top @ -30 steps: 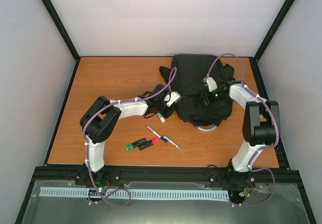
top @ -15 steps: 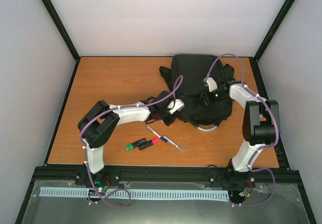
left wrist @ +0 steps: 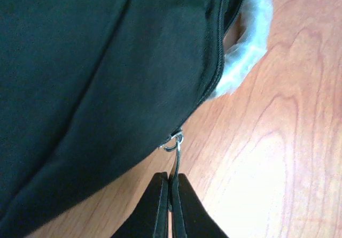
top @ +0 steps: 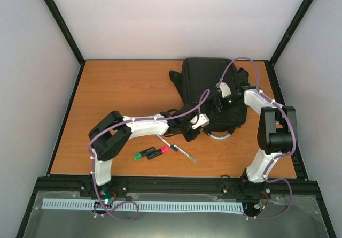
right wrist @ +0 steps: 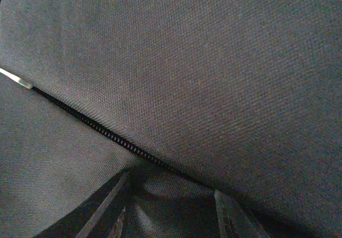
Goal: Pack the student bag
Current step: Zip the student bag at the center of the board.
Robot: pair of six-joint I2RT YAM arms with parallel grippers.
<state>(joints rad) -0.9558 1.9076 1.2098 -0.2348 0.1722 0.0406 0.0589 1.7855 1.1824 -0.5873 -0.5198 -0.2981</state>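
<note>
The backpack point(top: 206, 83) lies flat with pens point(top: 160, 151) near-left of it, the left gripper point(left wrist: 170, 180) clamped on the zipper pull point(left wrist: 176, 151) at its near edge and the right gripper point(right wrist: 171, 189) spread apart, pressing its top; the thin pull may slip out, or the bag may drag.

Probably a robotics lab: white panels point(top: 187, 13) and black frame posts point(top: 60, 21) enclose a table point(top: 117, 88) bearing robot arms point(top: 144, 123).
</note>
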